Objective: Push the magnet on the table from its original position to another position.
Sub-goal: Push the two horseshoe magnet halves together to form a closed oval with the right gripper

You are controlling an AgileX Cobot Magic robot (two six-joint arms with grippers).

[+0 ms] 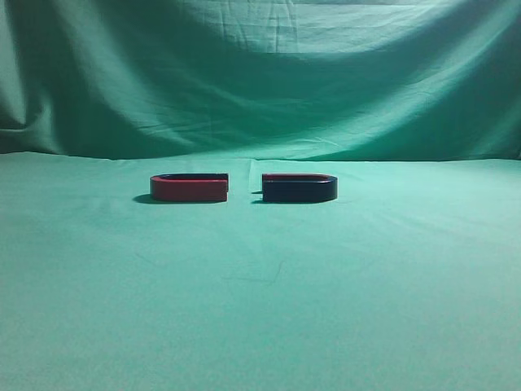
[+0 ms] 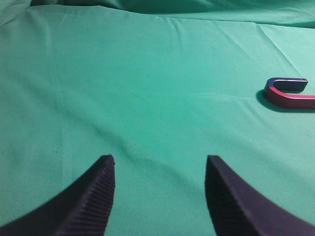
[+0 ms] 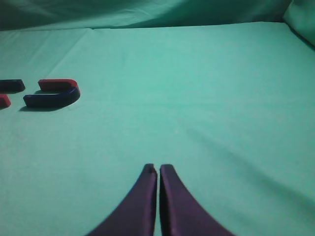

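The magnet (image 1: 299, 189), U-shaped with a dark navy outer side and a thin red rim, lies flat on the table (image 1: 260, 309) of green cloth, right of centre. It also shows in the right wrist view (image 3: 51, 97), far to the upper left of my right gripper (image 3: 158, 168), which is shut and empty above the cloth. My left gripper (image 2: 160, 162) is open and empty over bare cloth. Neither gripper shows in the exterior view.
A same-sized U-shaped magnet with a red outer side (image 1: 189, 189) lies just left of the navy one, their open ends facing across a small gap. It shows at the right edge of the left wrist view (image 2: 288, 94). A green cloth backdrop (image 1: 260, 73) rises behind.
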